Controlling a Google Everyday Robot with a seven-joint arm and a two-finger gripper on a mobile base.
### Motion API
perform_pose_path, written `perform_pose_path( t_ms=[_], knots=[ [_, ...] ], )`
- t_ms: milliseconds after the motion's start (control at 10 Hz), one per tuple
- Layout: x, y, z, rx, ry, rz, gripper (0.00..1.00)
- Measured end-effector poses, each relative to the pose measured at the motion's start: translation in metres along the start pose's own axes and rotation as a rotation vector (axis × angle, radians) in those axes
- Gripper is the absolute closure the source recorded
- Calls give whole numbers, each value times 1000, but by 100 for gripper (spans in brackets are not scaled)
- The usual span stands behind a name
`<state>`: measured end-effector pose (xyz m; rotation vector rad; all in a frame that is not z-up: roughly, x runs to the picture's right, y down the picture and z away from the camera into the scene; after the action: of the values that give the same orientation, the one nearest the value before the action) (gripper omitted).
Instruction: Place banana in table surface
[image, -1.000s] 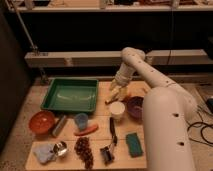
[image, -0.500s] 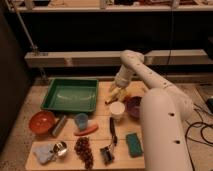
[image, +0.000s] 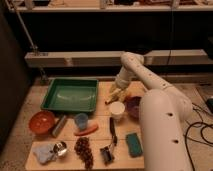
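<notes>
Little has shifted — hand (image: 116, 93) low over the worktop (image: 101, 114), banana (image: 113, 97) at it, grip impossible to tell — released askew, it may knock the cup (image: 117, 109).

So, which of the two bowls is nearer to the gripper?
The dark purple bowl, right of the white cup. The gripper hangs just beside it, while the orange bowl sits far left.

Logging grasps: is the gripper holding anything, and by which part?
Cannot tell. The gripper sits at the banana, low over the table surface beside the green tray; any hold is hidden.
</notes>
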<state>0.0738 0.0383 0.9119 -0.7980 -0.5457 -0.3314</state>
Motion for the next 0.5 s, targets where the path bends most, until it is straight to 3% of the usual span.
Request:
perform_pose_path(
  t_ms=[500],
  knots=[
    [-1,-6,4,1,1,-7,35]
  ],
)
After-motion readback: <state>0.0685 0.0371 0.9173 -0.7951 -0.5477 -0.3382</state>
